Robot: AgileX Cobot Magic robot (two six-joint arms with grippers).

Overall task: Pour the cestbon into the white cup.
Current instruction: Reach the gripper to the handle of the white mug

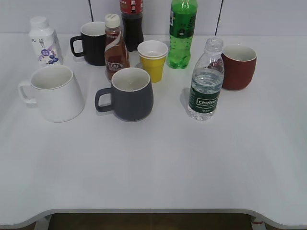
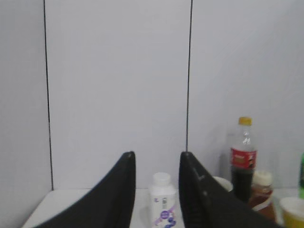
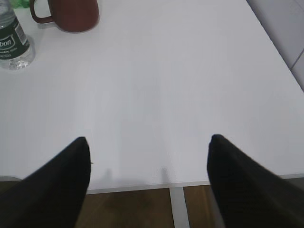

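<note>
White table [image 1: 158, 167], seen from the near edge at a downward slant. No arm shows in the exterior view.

Cestbon [image 1: 206, 80]: upright, right of centre, uncapped, water well up the body. Red mug [image 1: 238, 66] just behind it to the right, close but apart. Right wrist view catches the bottle's lower part at its top-left corner, with the red mug beside it.

White cup [image 1: 53, 92]: upright at the left, handle to the left, well apart from the cestbon. Grey mug [image 1: 128, 93] stands between them, near the middle, handle to the left.

Far row, left to right: small white bottle [image 1: 44, 41] with blue print, black mug [image 1: 92, 43], brown coffee bottle [image 1: 115, 47] just behind the grey mug, cola bottle [image 1: 132, 21], yellow cup [image 1: 153, 60] white inside, green bottle [image 1: 182, 32].

Right gripper [image 3: 149, 142]: fingers spread wide, nothing between them, over the near right part of the table by its edge, well short of the cestbon.

Left gripper [image 2: 156, 159]: fingers a narrow gap apart, empty, pointing toward the back wall [image 2: 118, 85]. Through the gap the small white bottle shows, far off; the cola and coffee bottles sit to its right in that view.
</note>
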